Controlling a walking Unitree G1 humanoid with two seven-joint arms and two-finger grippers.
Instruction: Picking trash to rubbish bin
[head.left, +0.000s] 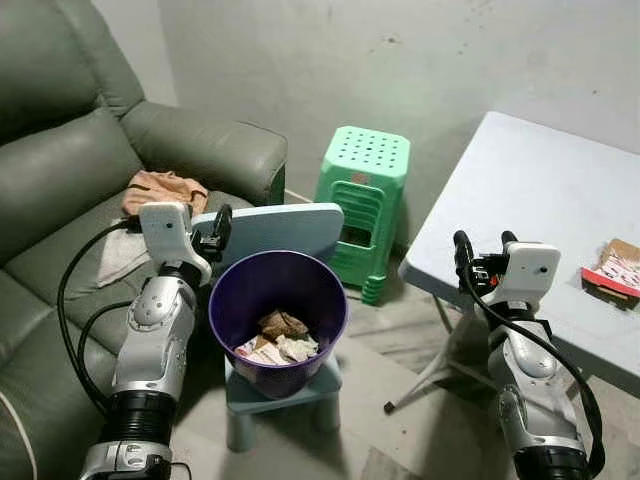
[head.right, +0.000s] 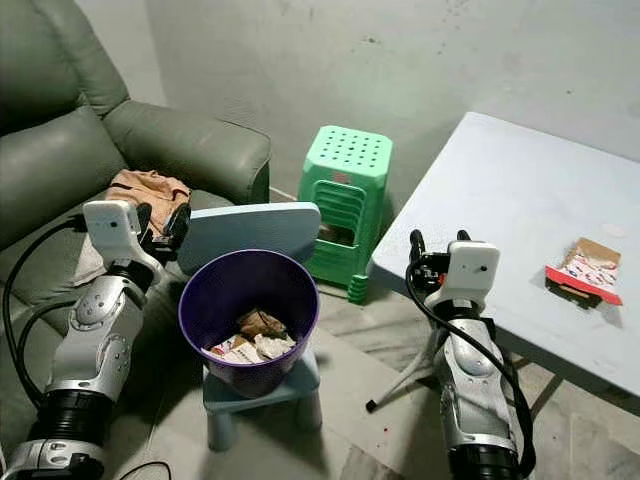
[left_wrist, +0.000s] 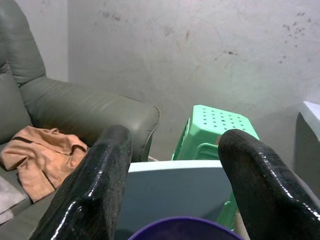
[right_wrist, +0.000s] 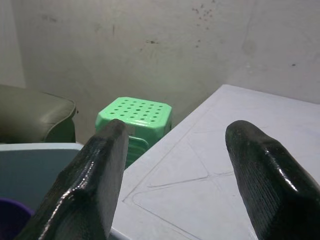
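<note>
A purple rubbish bin (head.left: 231, 318) stands on a small pale blue stool (head.left: 325, 382), with crumpled paper and wrappers (head.left: 281, 338) inside. On the white table (head.left: 520, 190) to my right lies a red and white snack packet (head.left: 611, 268), near the table's middle. My left gripper (head.left: 214, 236) hangs open just above the bin's left rim, with nothing between its fingers (left_wrist: 102, 170). Over the table's near left edge my right gripper (head.left: 484, 246) is also open and empty, well short of the packet. Its fingers (right_wrist: 252, 165) point across the tabletop.
A grey sofa (head.left: 60, 170) fills the left side, with an orange cloth (head.left: 163, 189) on its seat. A pale blue panel (head.left: 275, 229) stands behind the bin. Stacked green stools (head.left: 362, 195) sit against the wall between sofa and table. A table leg (head.left: 430, 370) slants over the floor.
</note>
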